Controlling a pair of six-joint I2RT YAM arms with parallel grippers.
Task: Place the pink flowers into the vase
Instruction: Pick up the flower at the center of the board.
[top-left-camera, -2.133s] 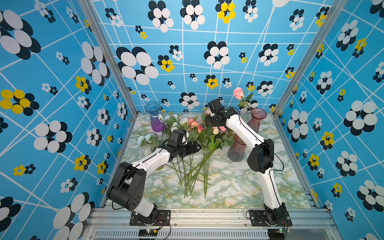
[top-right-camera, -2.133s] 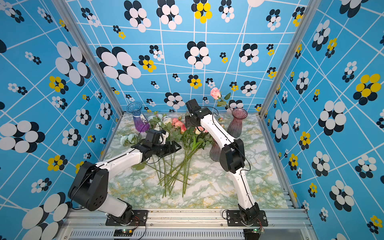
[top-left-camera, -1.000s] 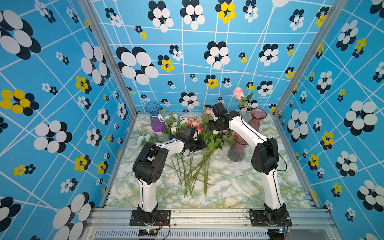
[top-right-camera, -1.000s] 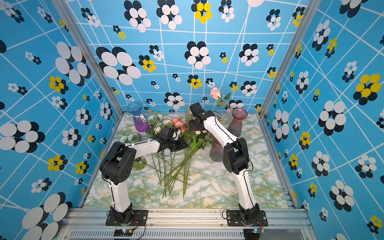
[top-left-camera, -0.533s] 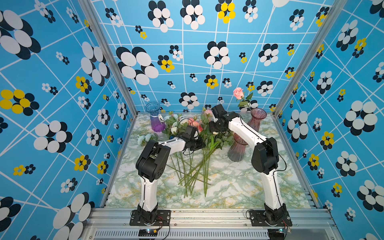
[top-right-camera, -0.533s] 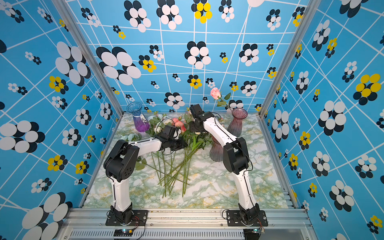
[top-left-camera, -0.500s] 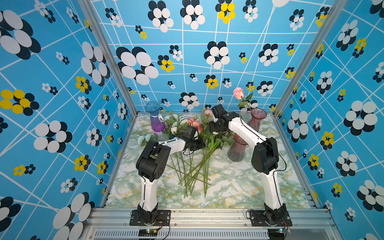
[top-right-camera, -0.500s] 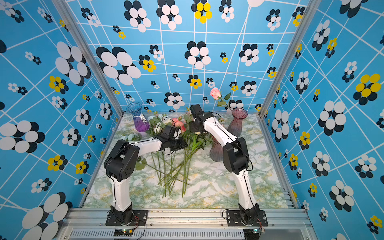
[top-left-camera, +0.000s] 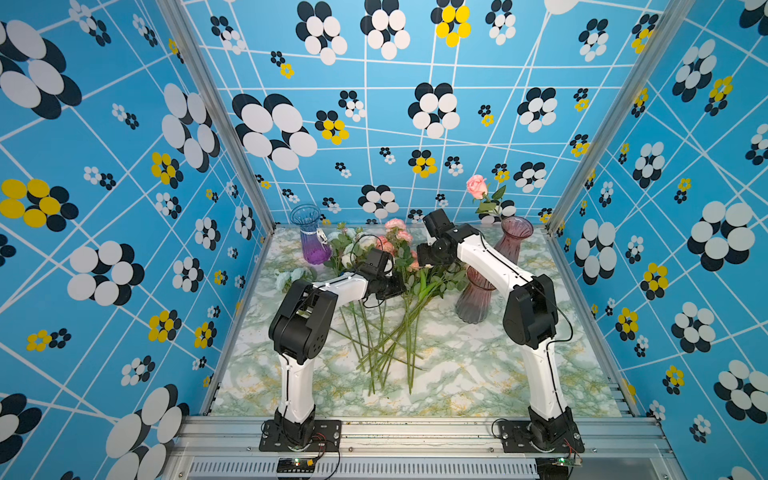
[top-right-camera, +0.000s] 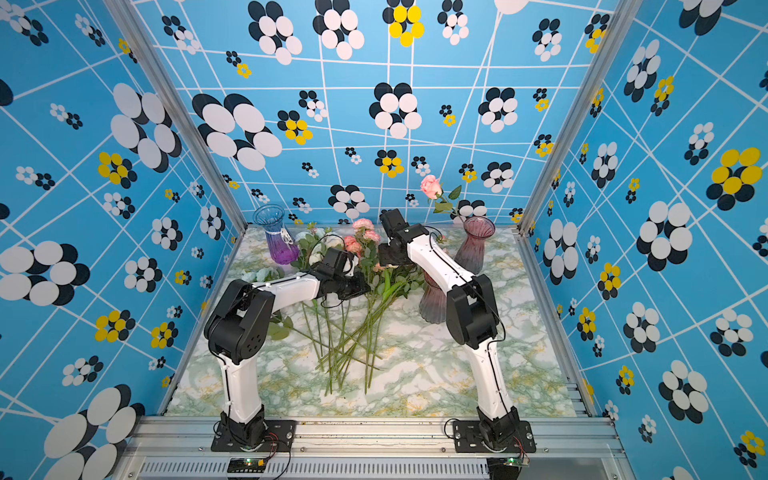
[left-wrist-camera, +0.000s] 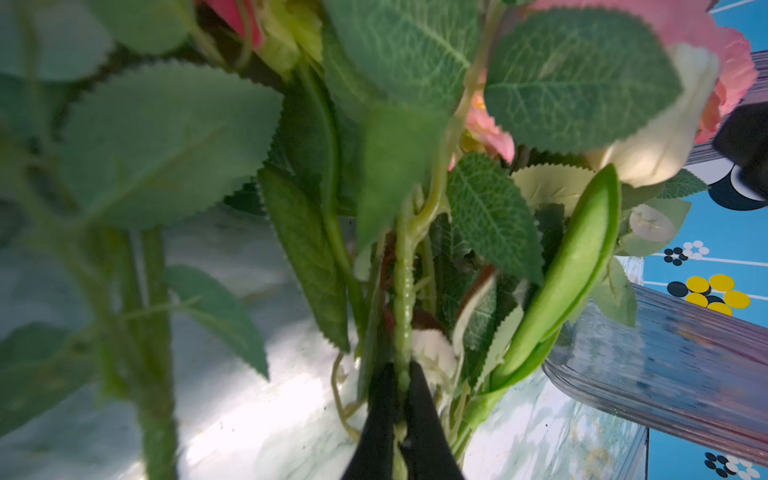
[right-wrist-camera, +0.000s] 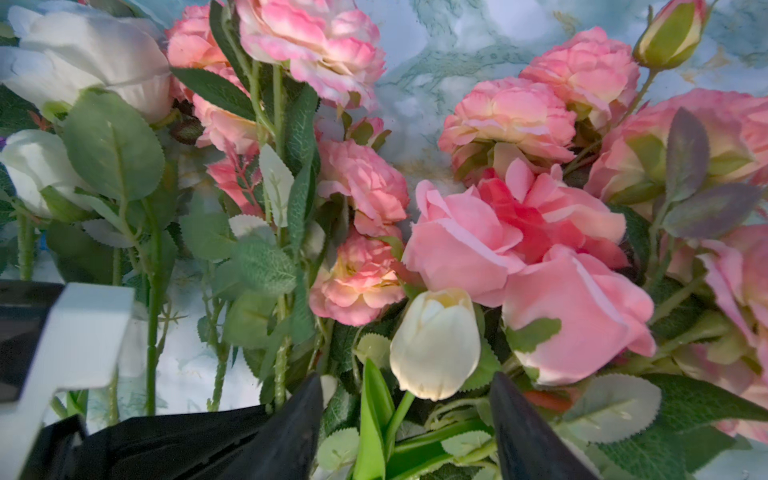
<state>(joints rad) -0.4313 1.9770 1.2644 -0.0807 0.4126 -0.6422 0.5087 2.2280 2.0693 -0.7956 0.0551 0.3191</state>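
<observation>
Several thin green stems (top-left-camera: 390, 340) fan across the marbled tabletop (top-left-camera: 457, 374). Stretched low, the left gripper (left-wrist-camera: 401, 374) pinches one knobbly stem (left-wrist-camera: 403, 299). The right gripper (right-wrist-camera: 406, 377), jaws spread, hangs above ruffled pink flowers (right-wrist-camera: 519, 232) heaped beside a ribbed glass vase (top-left-camera: 471, 299). One rose (top-left-camera: 476, 187) stands in the farther vase (top-left-camera: 515, 235).

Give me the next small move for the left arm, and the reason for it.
Probably a slow lift. The left pincer is shut on one thin green stem, which lies tangled among leaves and other stems in the pile on the table. Raising it a little would show whether it comes free with a pink bloom before it goes toward the far mauve vase.
</observation>
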